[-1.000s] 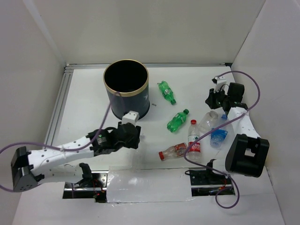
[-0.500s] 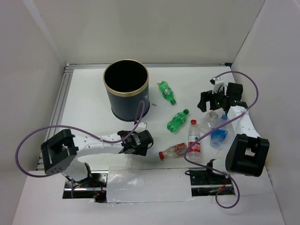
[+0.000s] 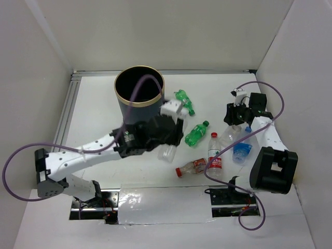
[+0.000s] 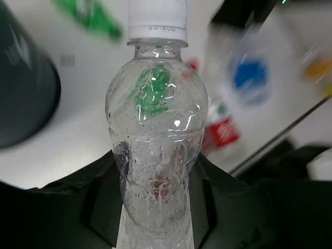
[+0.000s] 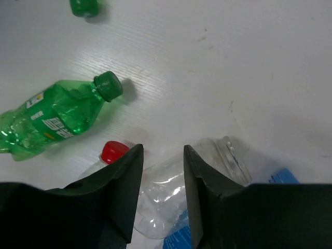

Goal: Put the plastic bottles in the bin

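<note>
My left gripper (image 3: 168,144) is shut on a clear unlabelled bottle (image 3: 167,152) with a white cap (image 4: 157,19) and holds it off the table, just right of the navy gold-rimmed bin (image 3: 139,98). In the left wrist view the bottle (image 4: 155,129) sits between the jaws, with the bin (image 4: 21,98) at left. My right gripper (image 3: 236,115) is open and empty (image 5: 162,155) above a clear capless bottle (image 5: 207,171). Two green bottles (image 3: 184,101) (image 3: 196,133), a red-white labelled bottle (image 3: 214,155), a reddish bottle (image 3: 192,167) and a blue-labelled bottle (image 3: 241,150) lie on the table.
White walls close in the table on the left, back and right. A metal rail (image 3: 65,116) runs along the left edge. The right arm's purple cable (image 3: 277,98) loops near the right wall. The remaining bottles cluster at centre right.
My left arm has swung up from the table's front to just right of the bin, and the clear bottle now shows in its jaws. My right gripper has shifted only slightly.
</note>
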